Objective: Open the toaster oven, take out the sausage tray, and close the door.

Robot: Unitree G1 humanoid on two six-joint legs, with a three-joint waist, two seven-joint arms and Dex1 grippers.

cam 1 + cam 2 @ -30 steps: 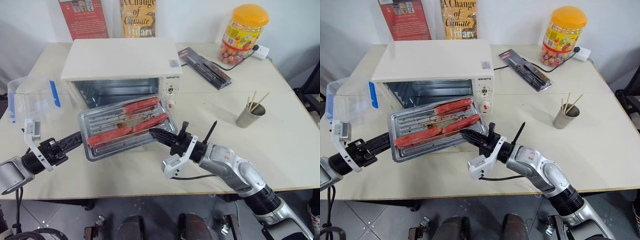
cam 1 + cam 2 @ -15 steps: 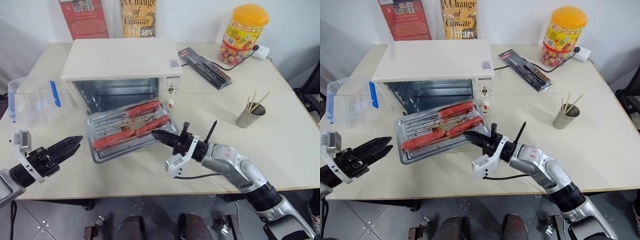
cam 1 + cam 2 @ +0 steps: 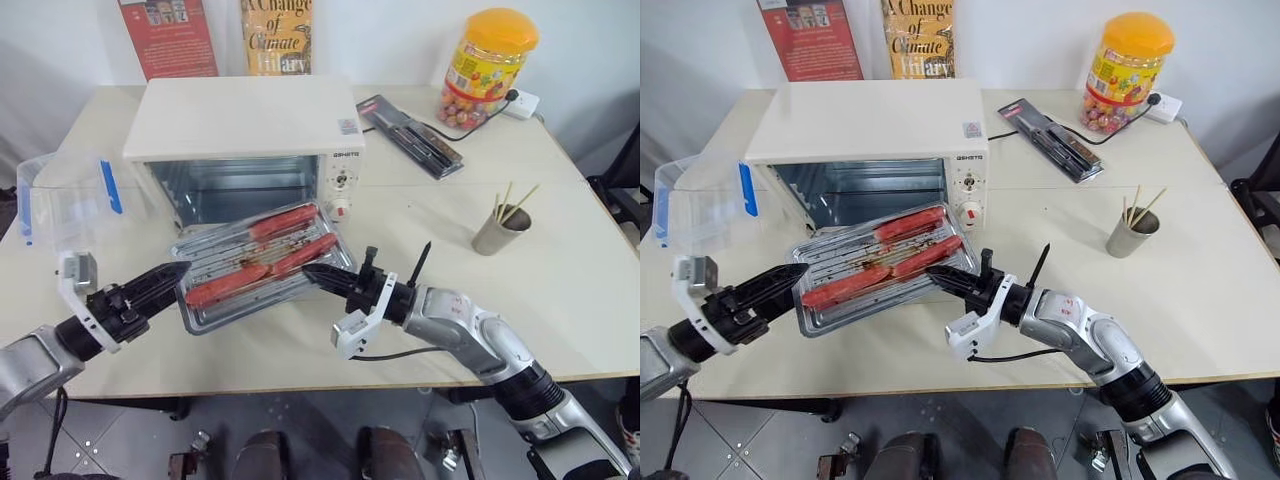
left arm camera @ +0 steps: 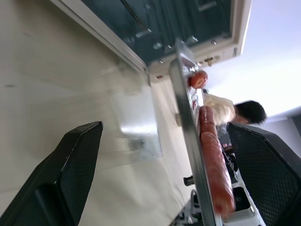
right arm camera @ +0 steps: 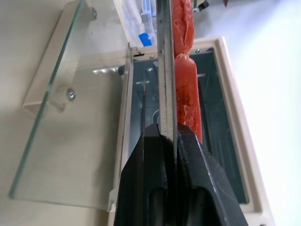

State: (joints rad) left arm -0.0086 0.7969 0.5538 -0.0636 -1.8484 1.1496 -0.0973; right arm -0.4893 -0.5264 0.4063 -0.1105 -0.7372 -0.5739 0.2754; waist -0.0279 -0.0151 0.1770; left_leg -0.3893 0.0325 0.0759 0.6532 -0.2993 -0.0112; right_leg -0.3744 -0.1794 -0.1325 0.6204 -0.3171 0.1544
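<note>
Right wrist view: right tool [image 5: 170, 134] pinches sausage tray [image 5: 165, 70] rim.

Yellow-lidded candy jar [image 3: 488, 66] at the back right, cup of skewers [image 3: 498, 231] nearer, clear blue-clipped box [image 3: 62, 200] far left.

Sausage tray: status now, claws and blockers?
Right claw shut on sausage tray rim, tray out of toaster oven. Left claw open at tray's left edge. Door open under tray; nothing in the way.
</note>
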